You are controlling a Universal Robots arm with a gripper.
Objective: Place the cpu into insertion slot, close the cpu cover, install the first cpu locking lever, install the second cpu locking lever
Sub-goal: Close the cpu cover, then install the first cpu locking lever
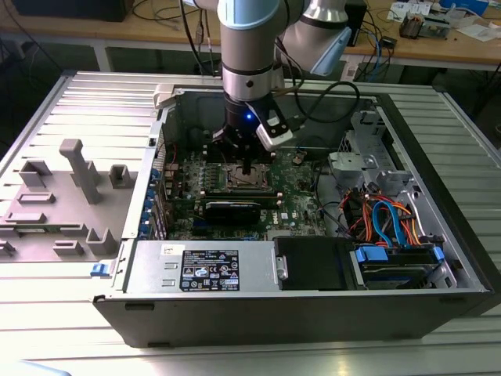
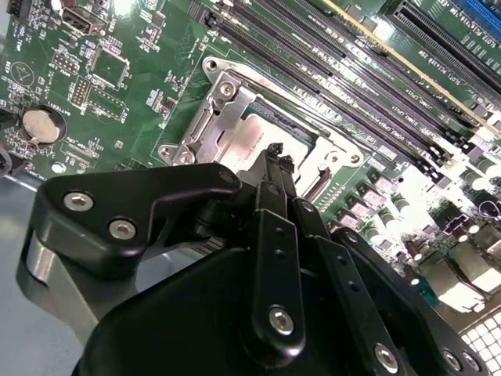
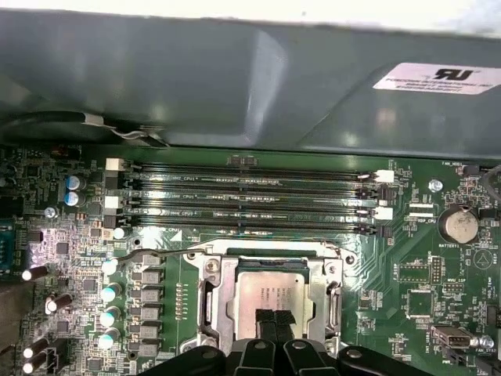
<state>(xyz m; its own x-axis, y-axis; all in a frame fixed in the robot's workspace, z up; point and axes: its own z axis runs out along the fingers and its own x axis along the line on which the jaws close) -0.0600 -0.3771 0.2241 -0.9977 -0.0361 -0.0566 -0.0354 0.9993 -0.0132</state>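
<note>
cpu: the cpu (image 3: 270,291) (image 2: 249,145) lies flat in its socket, right under the fingertips, with its silver top bare.
fingers: the two black fingers (image 3: 264,319) are drawn together, tip against tip, with nothing between them; whether they touch the chip's top I cannot tell.
gripper: the gripper (image 3: 274,317) (image 2: 275,153) (image 1: 246,166) hangs over the middle of the chip, pointing down at it.
insertion slot: only a dark strip of the insertion slot (image 3: 266,263) shows, just past the chip's far edge from the fingers.
cpu cover: the cpu cover (image 3: 213,294) (image 2: 211,125) lies down flat, framing the chip on all sides around the fingers.
lever: a thin metal lever (image 3: 149,254) reaches out past one corner of the cover, to the side of the fingers; latched or not, I cannot tell.
memory slots: the long memory slots (image 3: 250,196) run across beyond the cover, further from the fingers.
coin cell: a round coin cell (image 3: 458,225) (image 2: 43,125) sits well off on the side opposite the lever.
case: the open computer case (image 1: 438,258) surrounds the board.
</note>
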